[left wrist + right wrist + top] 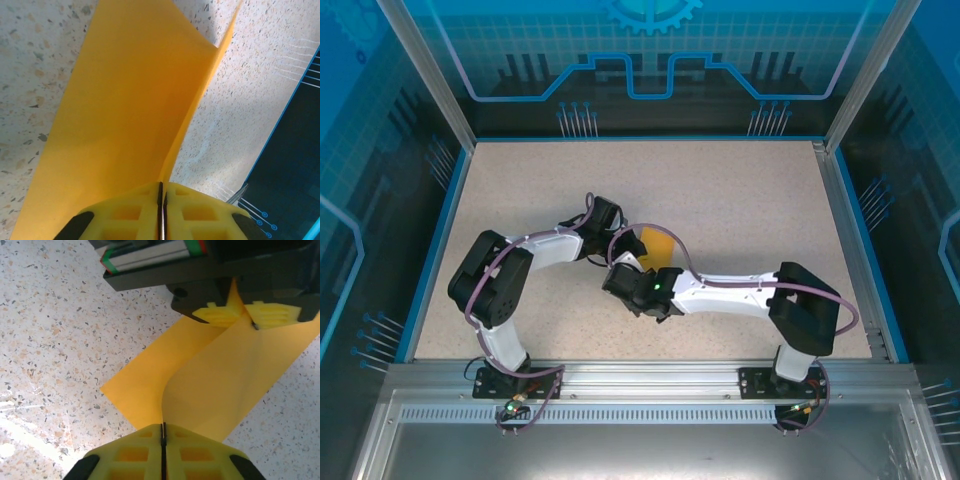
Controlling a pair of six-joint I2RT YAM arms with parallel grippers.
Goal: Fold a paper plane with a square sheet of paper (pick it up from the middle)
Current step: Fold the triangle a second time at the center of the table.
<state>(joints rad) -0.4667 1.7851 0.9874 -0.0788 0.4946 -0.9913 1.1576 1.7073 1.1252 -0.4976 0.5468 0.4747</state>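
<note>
The square sheet of paper (658,244), plain orange-yellow, lies mid-table, pinched up into a ridge between both grippers. My left gripper (620,236) is shut on one edge of it. In the left wrist view the sheet (125,100) rises from the closed yellow fingers (125,215) of that gripper (161,194). My right gripper (636,268) is shut on the same edge, further along. The right wrist view shows its jaws (163,428) closed on the sheet (225,375), with one flap flat on the table and the left gripper (248,316) facing it. The paper plane is out of view.
The speckled tabletop (720,190) is bordered by a blue rim (432,240) and metal frame posts. Both arms bend inward, the left elbow (490,282) and the right elbow (802,305) near the front edge. Cables loop above the wrists.
</note>
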